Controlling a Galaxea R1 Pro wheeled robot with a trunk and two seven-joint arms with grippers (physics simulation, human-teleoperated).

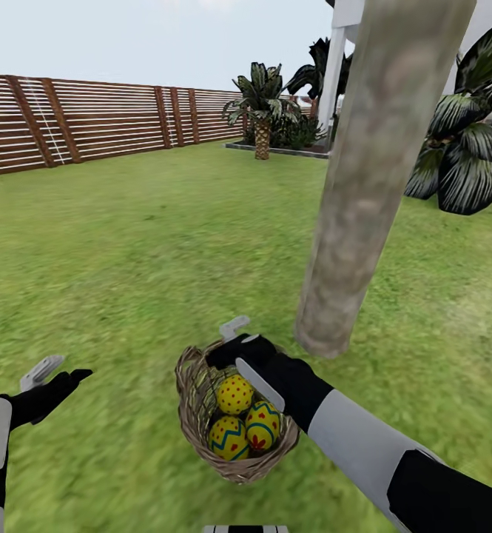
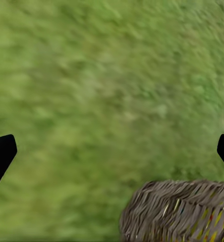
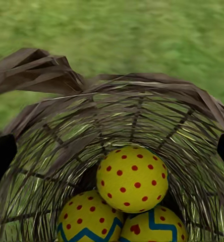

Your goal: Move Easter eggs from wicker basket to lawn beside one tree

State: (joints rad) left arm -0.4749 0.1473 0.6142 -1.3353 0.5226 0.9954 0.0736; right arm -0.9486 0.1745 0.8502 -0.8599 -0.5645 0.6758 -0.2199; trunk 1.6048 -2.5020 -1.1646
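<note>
**All three eggs in basket; no egg placed**

Wicker basket (image 1: 234, 414) on the lawn (image 1: 127, 259), near the base of a tree trunk (image 1: 364, 185). Three Easter eggs (image 1: 234, 394) inside, none on grass. Right end effector (image 1: 234, 342) spread over the basket's far rim, fingers empty. Left end effector (image 1: 57, 374) spread, hovering beside. Removal and all placements remain.

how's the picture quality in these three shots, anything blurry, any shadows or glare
Head view: even, flat light, no glare, no cast shadow under the tree or basket; far fence fairly sharp. Left wrist view: lawn is a soft green smear, basket rim blurred. Right wrist view: eggs and weave crisp, grass behind blurred.
</note>
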